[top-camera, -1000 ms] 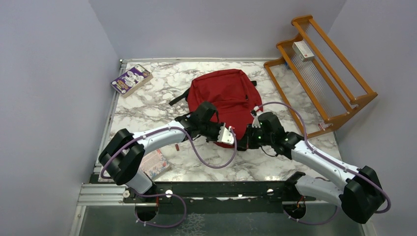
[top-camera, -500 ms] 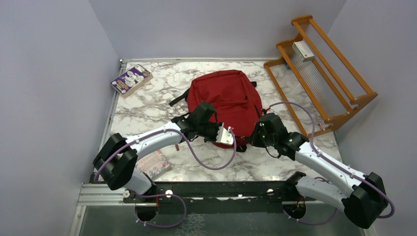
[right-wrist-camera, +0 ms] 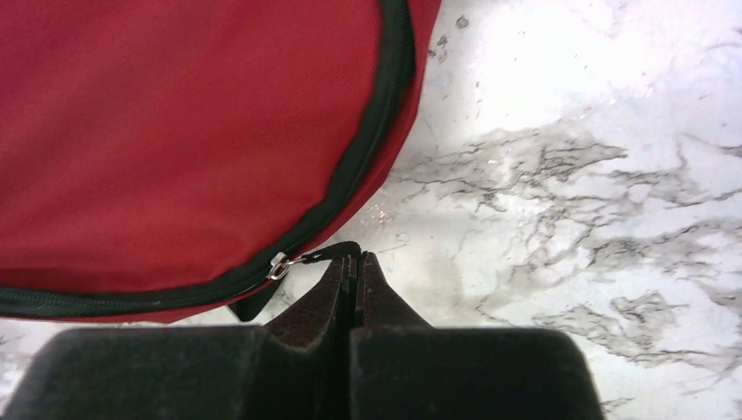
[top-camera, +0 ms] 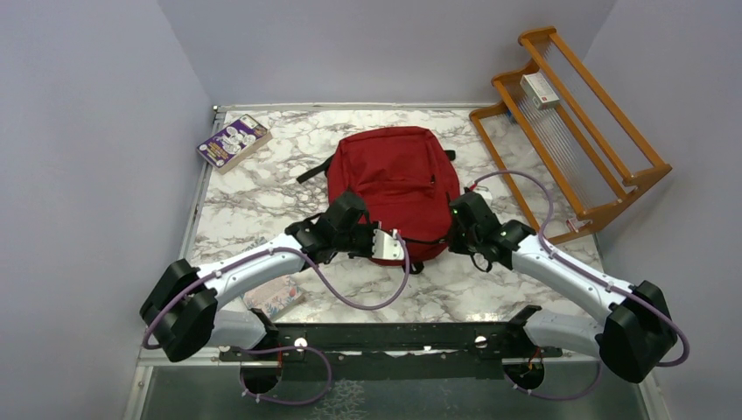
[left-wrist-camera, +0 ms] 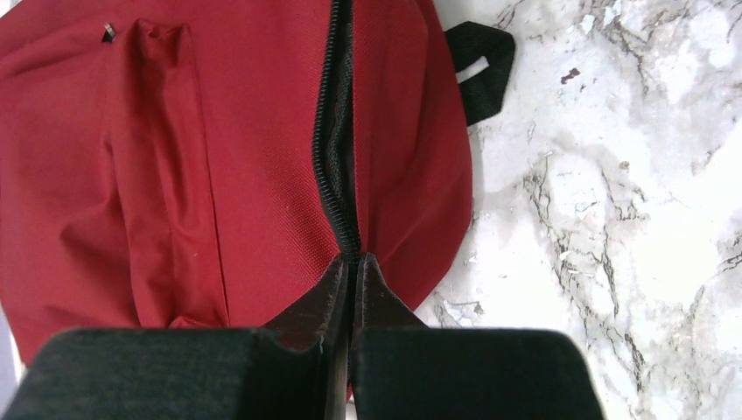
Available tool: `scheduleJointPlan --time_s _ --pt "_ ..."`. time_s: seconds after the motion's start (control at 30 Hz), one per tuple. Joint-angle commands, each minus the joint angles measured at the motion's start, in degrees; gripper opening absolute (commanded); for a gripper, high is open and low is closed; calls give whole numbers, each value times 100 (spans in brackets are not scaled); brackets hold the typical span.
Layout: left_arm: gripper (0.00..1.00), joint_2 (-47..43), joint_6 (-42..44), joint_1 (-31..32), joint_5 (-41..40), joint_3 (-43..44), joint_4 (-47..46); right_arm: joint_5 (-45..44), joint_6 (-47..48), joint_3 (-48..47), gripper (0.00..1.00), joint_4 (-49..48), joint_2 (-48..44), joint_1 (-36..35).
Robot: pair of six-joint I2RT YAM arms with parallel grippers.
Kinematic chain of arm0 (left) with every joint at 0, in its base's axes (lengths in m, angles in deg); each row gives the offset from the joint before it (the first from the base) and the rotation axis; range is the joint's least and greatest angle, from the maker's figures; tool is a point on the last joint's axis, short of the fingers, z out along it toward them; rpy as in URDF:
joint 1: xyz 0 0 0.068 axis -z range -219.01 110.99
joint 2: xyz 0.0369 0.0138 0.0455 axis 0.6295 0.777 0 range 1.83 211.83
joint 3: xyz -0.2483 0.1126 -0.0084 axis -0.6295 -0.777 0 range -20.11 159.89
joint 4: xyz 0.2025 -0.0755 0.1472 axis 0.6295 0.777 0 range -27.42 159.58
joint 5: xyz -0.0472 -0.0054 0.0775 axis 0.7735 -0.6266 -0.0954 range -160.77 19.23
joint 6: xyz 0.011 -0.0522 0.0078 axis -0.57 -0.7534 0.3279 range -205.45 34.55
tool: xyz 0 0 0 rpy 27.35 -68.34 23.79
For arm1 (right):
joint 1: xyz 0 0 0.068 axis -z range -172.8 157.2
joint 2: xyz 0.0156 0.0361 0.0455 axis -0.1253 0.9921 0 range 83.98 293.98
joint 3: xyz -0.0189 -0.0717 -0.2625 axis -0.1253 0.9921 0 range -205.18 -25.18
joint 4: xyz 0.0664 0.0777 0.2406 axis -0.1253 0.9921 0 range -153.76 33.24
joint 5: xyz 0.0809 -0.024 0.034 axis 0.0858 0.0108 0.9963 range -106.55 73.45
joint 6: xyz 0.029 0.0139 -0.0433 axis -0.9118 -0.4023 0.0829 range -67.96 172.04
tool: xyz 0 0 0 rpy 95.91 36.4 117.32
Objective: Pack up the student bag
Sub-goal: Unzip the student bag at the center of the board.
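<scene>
Red student bag [top-camera: 398, 179] lies just ahead of both grippers; the right gripper [right-wrist-camera: 352, 259], clamped on the zip pull [right-wrist-camera: 328, 253], has moved a little at the bag's near right corner, probably running it along the zip seam [right-wrist-camera: 367, 149]. The left gripper [left-wrist-camera: 351, 260] stays pinched on that seam, and whatever is inside is hidden

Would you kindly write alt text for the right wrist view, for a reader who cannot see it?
The right gripper, shut, pinches the black pull tab of a zip running along the curved edge of the red student bag, the metal slider just left of its tips. White-and-grey marble table fills the right side.
</scene>
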Motion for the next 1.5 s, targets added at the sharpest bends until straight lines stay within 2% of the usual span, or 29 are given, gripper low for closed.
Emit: scheduleJointPlan --time_s 0.0,0.23,0.37,0.6,0.7,0.8,0.9,0.93,0.97,1.13,1.27,1.47 --pt "0 -456 -339 -90 -585 -306 -158 -638 311 -262 0 166 193 95" --pt "0 -707 -517 -349 -698 -493 -206 -809 666 -277 0 -170 521 194" --pt "0 -867 -492 -465 -756 -622 -254 -669 1020 -378 1 -425 731 516" --pt "0 -989 -546 -476 -784 -689 -308 147 1655 -798 0 -814 1426 1281" --pt "1 -1097 -512 -477 -557 -678 -297 906 2064 -1013 1 -835 1512 1305" --pt "33 -1361 -414 -477 285 -766 -420 1582 2371 -960 0 -940 1326 1303" --pt "50 -1567 -429 -469 1119 -921 -694 2023 2580 -832 1 -967 1059 1300" --pt "62 -1571 -465 -458 1258 -919 -750 2133 2635 -795 1 -954 977 1304" --pt "67 -1556 -514 -453 1325 -890 -794 2247 2696 -768 1 -925 914 1305" --pt "76 -1182 -768 -325 1450 -531 -994 2680 2787 -620 1 -833 713 1300" --pt "78 -624 -923 240 1173 -250 -1334 2747 2731 -565 1 -792 601 1305" --pt "78 296 -1747 885 354 -136 -2819 2724 2619 -541 1 -746 318 1304"
